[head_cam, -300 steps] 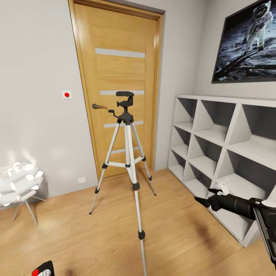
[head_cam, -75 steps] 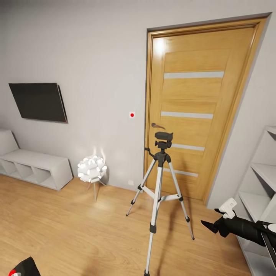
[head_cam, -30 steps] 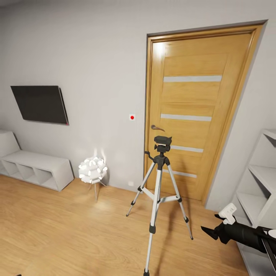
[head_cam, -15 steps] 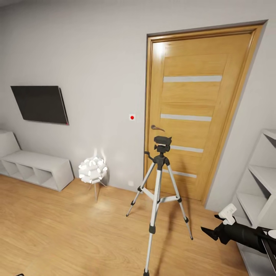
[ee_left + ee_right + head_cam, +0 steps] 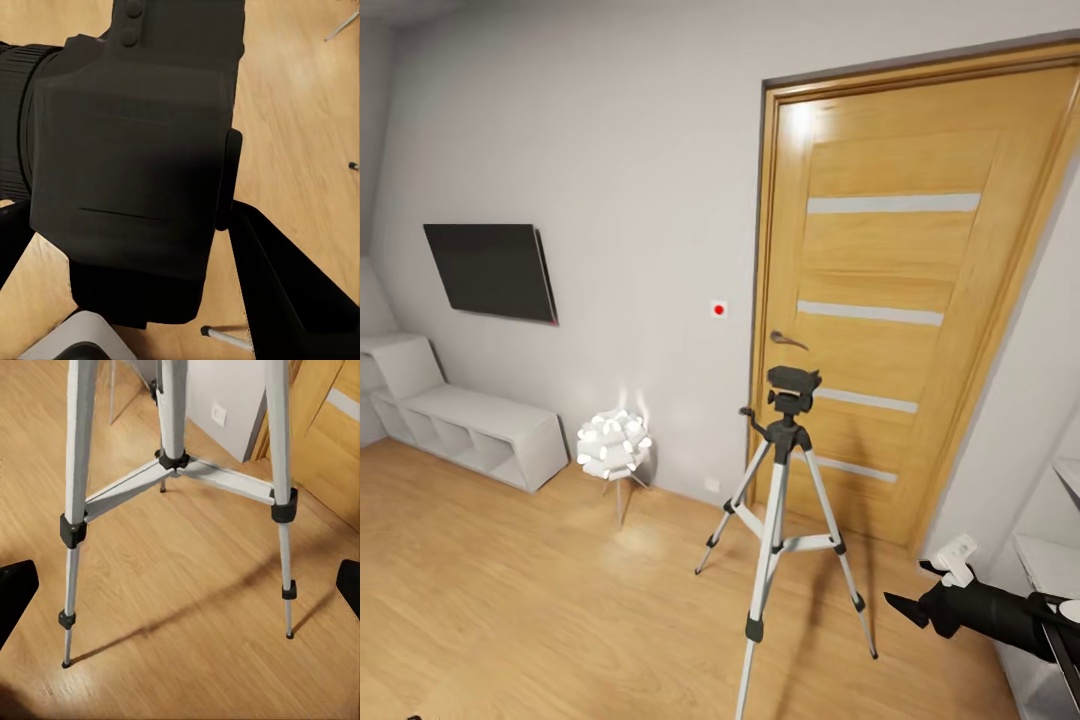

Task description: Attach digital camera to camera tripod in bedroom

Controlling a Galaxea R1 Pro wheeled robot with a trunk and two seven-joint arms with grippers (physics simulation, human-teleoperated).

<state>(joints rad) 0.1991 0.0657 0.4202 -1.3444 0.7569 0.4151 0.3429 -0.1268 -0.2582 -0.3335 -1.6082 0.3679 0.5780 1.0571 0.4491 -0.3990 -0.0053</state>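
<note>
The camera tripod (image 5: 781, 470) stands on the wood floor in front of the oak door, its black head (image 5: 793, 384) bare on top. The digital camera (image 5: 127, 165), matte black with its lens barrel to one side, is close up in the left wrist view, and my left gripper (image 5: 124, 229) is shut on its body with a finger (image 5: 277, 285) against its side. My right gripper (image 5: 917, 588) hangs open low at the right, a short way from the tripod's legs. The right wrist view looks between its spread fingers at the silver legs and centre brace (image 5: 172, 435).
An oak door (image 5: 900, 300) is behind the tripod, with a white wall plate with a red dot (image 5: 718, 309) beside it. A wall TV (image 5: 490, 270), a low white bench shelf (image 5: 480, 425) and a white ball lamp (image 5: 614, 445) are to the left. A white shelf unit (image 5: 1050, 560) stands at the right.
The whole head view has shifted, so the tripod, door and TV sit further right and the shelf unit is mostly cut off. My right gripper holds the same pose.
</note>
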